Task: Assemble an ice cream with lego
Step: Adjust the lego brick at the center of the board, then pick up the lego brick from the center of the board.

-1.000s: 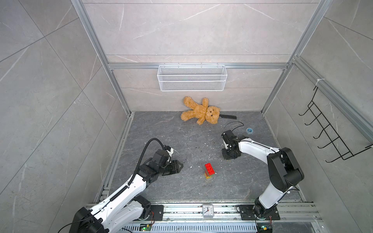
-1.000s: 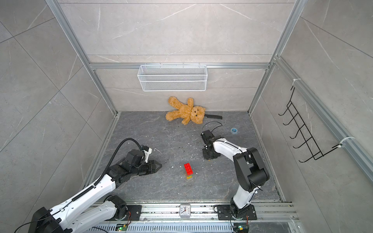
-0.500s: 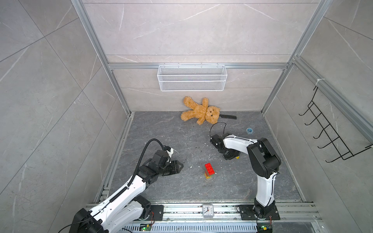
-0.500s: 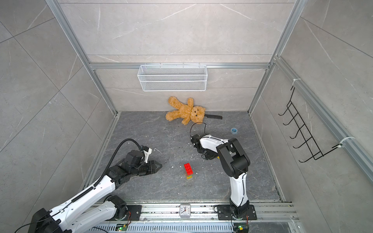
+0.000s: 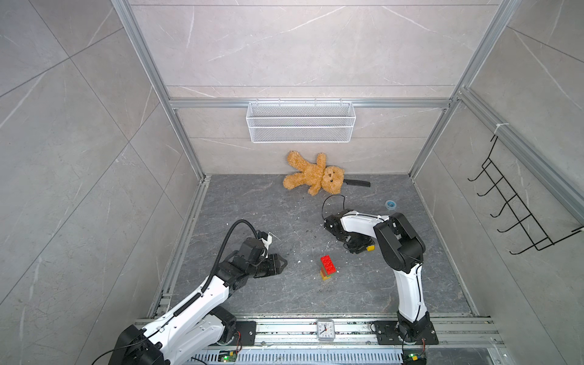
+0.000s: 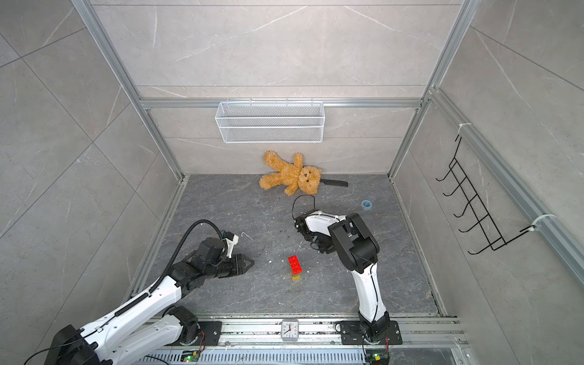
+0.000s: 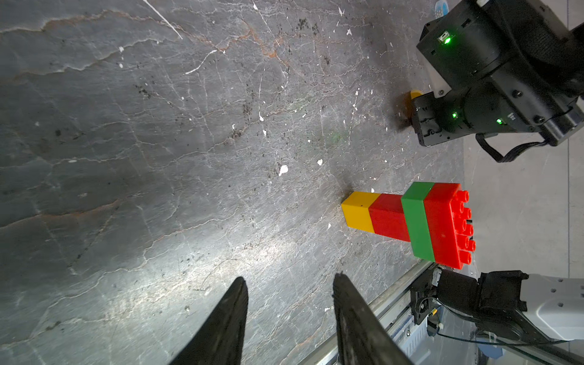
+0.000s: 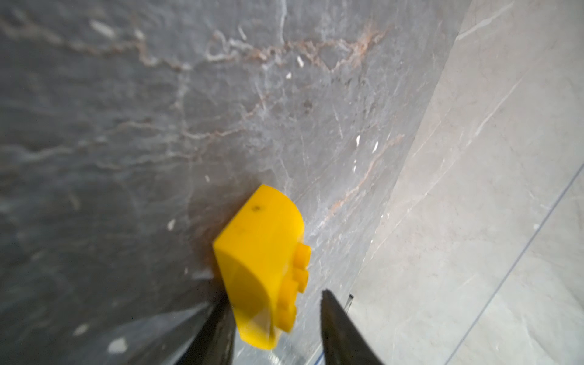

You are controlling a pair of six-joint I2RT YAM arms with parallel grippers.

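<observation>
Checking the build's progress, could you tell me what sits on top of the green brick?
A wide red brick sits on the green brick, its studs bare. The green brick's own studs are covered, so their fit cannot be seen.

The brick stack (image 5: 327, 268) stands upright on the floor (image 5: 252, 202) near the front middle, the left gripper (image 5: 283, 263) well apart to its left. Behind it to the right, the rounded brick (image 5: 370, 248) lies between the jaws of the right gripper (image 8: 273, 295), seemingly touching only one. A teddy bear (image 5: 311, 177) lies against the back wall (image 5: 246, 158) below a wire basket (image 5: 300, 121); a clock (image 5: 325, 329) sits on the front rail (image 5: 284, 330).
</observation>
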